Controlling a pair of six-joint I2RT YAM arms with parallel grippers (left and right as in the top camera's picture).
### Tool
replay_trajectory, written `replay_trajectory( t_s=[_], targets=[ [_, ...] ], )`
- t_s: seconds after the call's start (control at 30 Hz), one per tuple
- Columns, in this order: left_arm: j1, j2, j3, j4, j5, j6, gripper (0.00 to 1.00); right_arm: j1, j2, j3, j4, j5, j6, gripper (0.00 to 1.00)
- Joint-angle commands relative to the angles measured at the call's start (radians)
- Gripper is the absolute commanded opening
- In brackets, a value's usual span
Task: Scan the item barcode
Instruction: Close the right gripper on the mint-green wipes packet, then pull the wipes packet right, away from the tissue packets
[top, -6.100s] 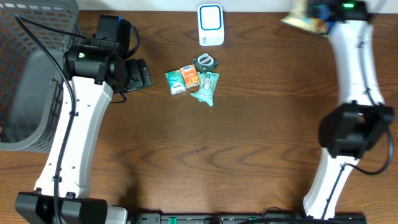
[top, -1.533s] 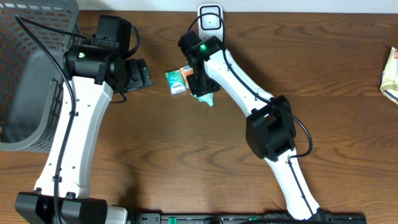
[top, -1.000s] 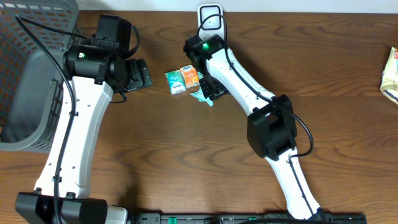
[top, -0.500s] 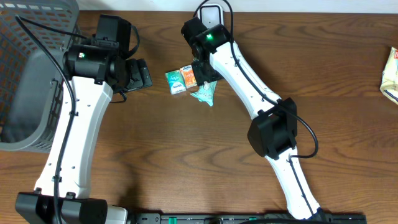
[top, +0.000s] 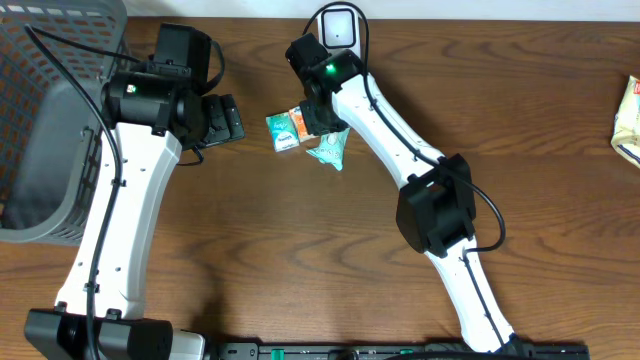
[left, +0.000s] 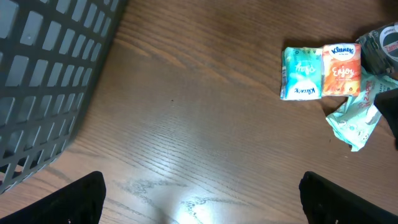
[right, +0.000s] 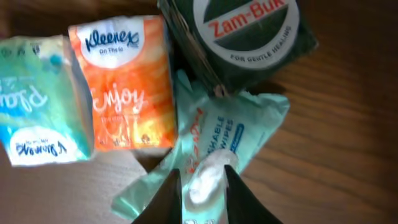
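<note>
The right gripper's (right: 203, 182) narrow jaws are closing above the wipes packet (right: 245, 130), at six o'clock from the Zam-Buk tin (right: 249, 31); the left gripper's (left: 202, 193) jaws gape wide.

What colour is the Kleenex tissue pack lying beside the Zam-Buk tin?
Orange Kleenex pack, white lettering; clearest in the right wrist view.

Grey plastic basket (top: 15, 110) at far left — lattice walls, solid floor. Dark brown wooden table (top: 300, 260) — grain running left-right, glare patch in left wrist view.
</note>
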Motion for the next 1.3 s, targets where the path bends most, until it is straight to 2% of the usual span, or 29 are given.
replay_trajectory(
  t_s=[0.0,0.2,0.27,0.3,0.47,0.57,0.9,0.93,0.97,1.0,1.1,1.13,1.2,1.23,1.27],
  targets=[
    [0.003,-0.007,0.009,-0.003,-0.013,0.010,0.98,0.008,0.004,-0.072,0.044,0.003,0.008,0.14],
    [0.003,-0.007,0.009,-0.003,-0.013,0.010,0.98,0.000,0.004,-0.166,0.068,0.077,0.046,0.10],
    [0.003,-0.007,0.009,-0.003,-0.013,0.010,0.98,-0.007,0.004,-0.188,0.045,0.152,0.046,0.02],
    [0.003,-0.007,0.009,-0.003,-0.013,0.010,0.98,-0.011,0.004,-0.188,0.018,0.184,0.045,0.01],
    [0.003,-0.007,0.009,-0.003,-0.013,0.010,0.98,-0.035,-0.008,-0.169,-0.189,0.369,0.076,0.01],
    [0.003,-0.007,0.009,-0.003,-0.013,0.010,0.98,-0.042,-0.025,-0.151,-0.283,0.412,0.085,0.01],
    [0.003,-0.007,0.009,-0.003,-0.013,0.010,0.98,-0.008,-0.124,-0.134,-0.352,0.407,0.063,0.12],
    [0.003,-0.007,0.009,-0.003,-0.013,0.010,0.98,-0.005,-0.134,-0.134,-0.352,0.407,0.063,0.17],
    [0.003,-0.007,0.009,-0.003,-0.013,0.010,0.98,-0.003,-0.156,-0.134,-0.353,0.404,0.063,0.57],
    [0.003,-0.007,0.009,-0.003,-0.013,0.010,0.98,-0.003,-0.171,-0.134,-0.353,0.398,0.063,0.60],
    [0.003,-0.007,0.009,-0.003,-0.013,0.010,0.98,-0.004,-0.241,-0.134,-0.348,0.388,0.064,0.58],
    [0.003,-0.007,0.009,-0.003,-0.013,0.010,0.98,-0.004,-0.256,-0.134,-0.344,0.385,0.064,0.63],
    [0.003,-0.007,0.009,-0.003,-0.013,0.010,0.98,-0.003,-0.300,-0.134,-0.333,0.384,0.064,0.90],
    [0.003,-0.007,0.009,-0.003,-0.013,0.010,0.98,-0.003,-0.320,-0.134,-0.327,0.384,0.063,0.99],
    [0.003,-0.007,0.009,-0.003,-0.013,0.010,0.98,-0.003,-0.345,-0.134,-0.321,0.384,0.063,0.99]
  ],
)
